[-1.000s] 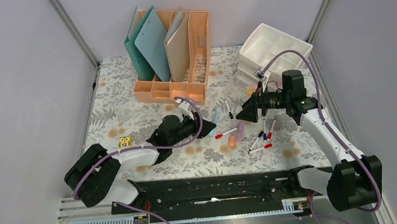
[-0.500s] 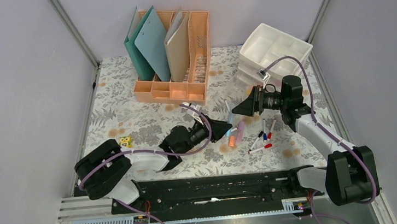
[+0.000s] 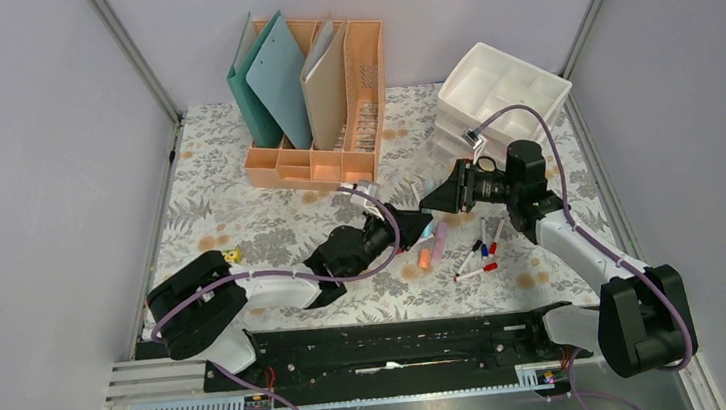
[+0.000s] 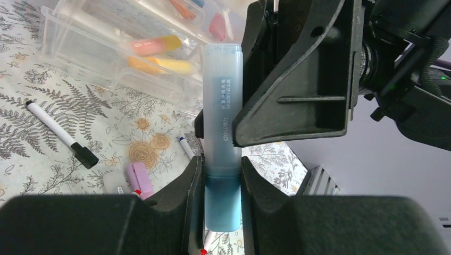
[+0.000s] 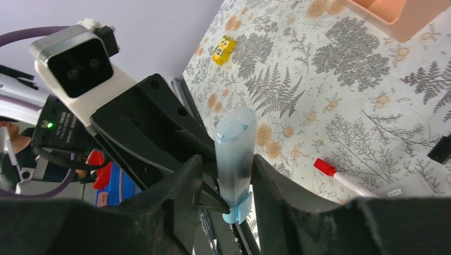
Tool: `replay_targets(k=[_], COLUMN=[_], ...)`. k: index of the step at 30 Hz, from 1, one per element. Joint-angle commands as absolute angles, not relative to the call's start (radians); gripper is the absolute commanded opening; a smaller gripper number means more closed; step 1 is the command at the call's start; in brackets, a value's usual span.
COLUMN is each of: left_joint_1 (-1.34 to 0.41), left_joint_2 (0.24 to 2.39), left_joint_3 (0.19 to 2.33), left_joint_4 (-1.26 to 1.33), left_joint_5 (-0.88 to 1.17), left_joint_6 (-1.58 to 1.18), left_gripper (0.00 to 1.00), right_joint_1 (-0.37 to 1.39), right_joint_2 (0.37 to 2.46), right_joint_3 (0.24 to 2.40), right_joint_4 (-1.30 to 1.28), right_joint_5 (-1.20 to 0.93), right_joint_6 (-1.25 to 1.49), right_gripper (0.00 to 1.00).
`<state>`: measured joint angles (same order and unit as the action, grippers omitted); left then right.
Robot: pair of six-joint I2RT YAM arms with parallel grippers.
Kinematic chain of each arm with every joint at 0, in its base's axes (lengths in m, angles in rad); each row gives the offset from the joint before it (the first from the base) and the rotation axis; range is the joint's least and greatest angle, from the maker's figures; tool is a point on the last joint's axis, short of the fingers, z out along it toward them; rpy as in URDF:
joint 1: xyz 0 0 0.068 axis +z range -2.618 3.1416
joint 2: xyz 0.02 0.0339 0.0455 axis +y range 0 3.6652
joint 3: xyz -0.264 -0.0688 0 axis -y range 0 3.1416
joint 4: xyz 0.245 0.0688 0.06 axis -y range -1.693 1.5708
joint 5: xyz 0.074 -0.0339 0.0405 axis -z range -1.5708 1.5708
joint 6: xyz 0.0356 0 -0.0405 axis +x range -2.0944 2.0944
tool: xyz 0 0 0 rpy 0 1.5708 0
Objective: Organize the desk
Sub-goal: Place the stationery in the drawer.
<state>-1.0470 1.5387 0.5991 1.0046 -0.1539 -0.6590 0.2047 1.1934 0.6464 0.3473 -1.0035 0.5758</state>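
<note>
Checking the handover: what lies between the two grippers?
A pale blue tube, clamped by the left gripper, its other end inside the right gripper; both wrist views show it.

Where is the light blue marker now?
In the top view the light blue marker is above the desk, held by the left pincer, its other end inside the right pincer, near loose pens.

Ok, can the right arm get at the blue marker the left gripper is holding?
Probably yes. The right gripper has a finger on each side of the blue marker at its free end, with nothing between. The left gripper clamps only the other end. Whether the right one grips yet is unclear.
</note>
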Motion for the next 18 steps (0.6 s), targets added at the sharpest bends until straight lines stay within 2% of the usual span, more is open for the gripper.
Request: replay_targets(k=[1,3,6,9,14,18], left_joint_1=[-1.060,-1.061,-1.063,-1.063,-1.063,-1.062], left_joint_2=[1.558,1.565,1.564,1.551,1.503,1.438], left_joint_3=[0.654,0.663,0.674,0.673,0.627,0.561], left_joint_4=[1.012,1.002,0.986,0.962,0.952,0.933], left_joint_5=[-0.186,-0.186,-0.175,-0.161,-0.138,-0.139], left_joint_6=[-0.636,-0.629,-0.622,-0.618,-0.613,-0.582], left_gripper=[0.00,0.00,0.00,0.24,0.57,0.78], right_joint_1=[0.227,0.232,0.236,0.235,0.236,0.236], right_joint_2=[1.193,1.194,1.199,1.199,1.165,1.134], right_joint_3=[0.669,0.674,0.689,0.714,0.731,0.761], right_joint_4=[0.342,0.326,0.292,0.242,0.200,0.123], right_joint_5=[-0.981,-0.973,-0.965,-0.946,-0.916,-0.877], right_joint_6=[0.541,0.528,0.497,0.449,0.377,0.264], right_gripper=[0.43,0.39,0.22,0.08,0.02,0.01])
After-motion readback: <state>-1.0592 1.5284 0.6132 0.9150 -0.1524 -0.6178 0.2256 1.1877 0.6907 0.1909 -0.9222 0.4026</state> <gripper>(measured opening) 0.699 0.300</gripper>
